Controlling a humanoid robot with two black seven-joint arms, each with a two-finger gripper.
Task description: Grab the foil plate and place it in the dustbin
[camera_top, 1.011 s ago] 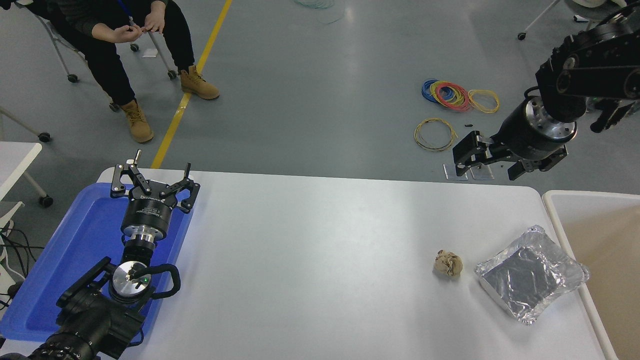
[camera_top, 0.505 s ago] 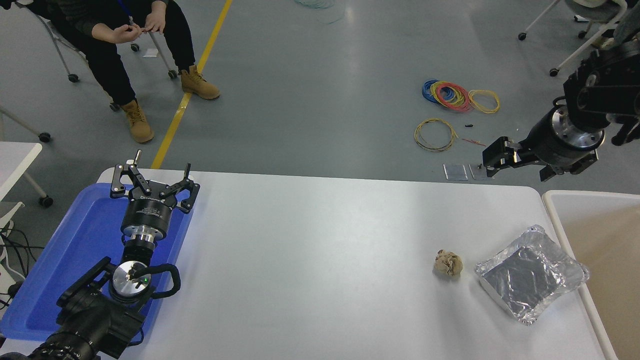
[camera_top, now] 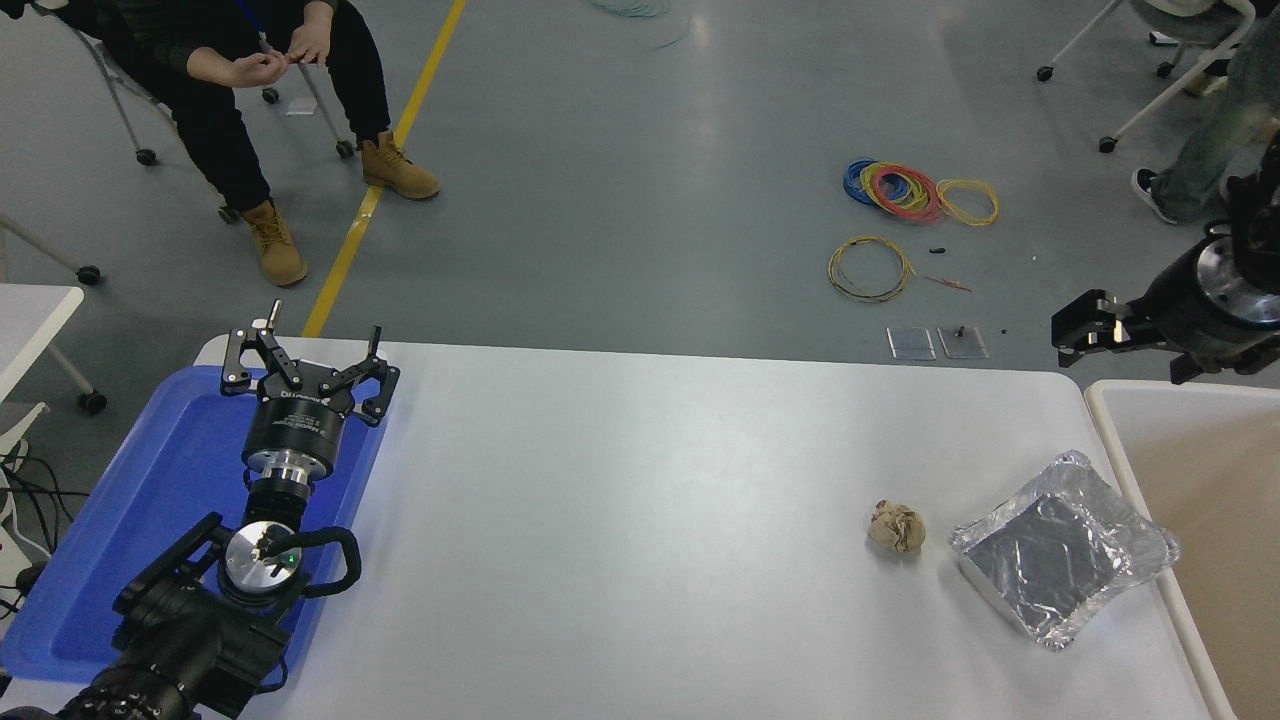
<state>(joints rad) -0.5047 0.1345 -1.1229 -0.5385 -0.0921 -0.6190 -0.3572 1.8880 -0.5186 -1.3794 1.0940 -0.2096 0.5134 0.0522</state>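
The foil plate (camera_top: 1062, 548) lies flat on the white table near its right edge, shiny and crinkled with a dark bottom. Just right of it stands the dustbin (camera_top: 1108, 425), cream-rimmed with a tan inside, cut off by the picture's edge. My right gripper (camera_top: 1085, 328) hangs at the far right, above the floor just beyond the table's far edge, well behind the plate and touching nothing. It is seen side-on and small. My left gripper (camera_top: 308, 352) is parked open over the blue tray at the lower left, holding nothing.
A crumpled beige paper ball (camera_top: 896, 526) sits left of the plate. The blue tray (camera_top: 150, 500) fills the table's left end. A seated person (camera_top: 250, 90) is at the far left; another person's legs (camera_top: 1200, 150) and cable coils (camera_top: 905, 190) are on the floor.
My right arm has swung rightward and slightly down, from above the floor behind the table's right part to the picture's right edge. The plate, the ball and the left arm have stayed put.
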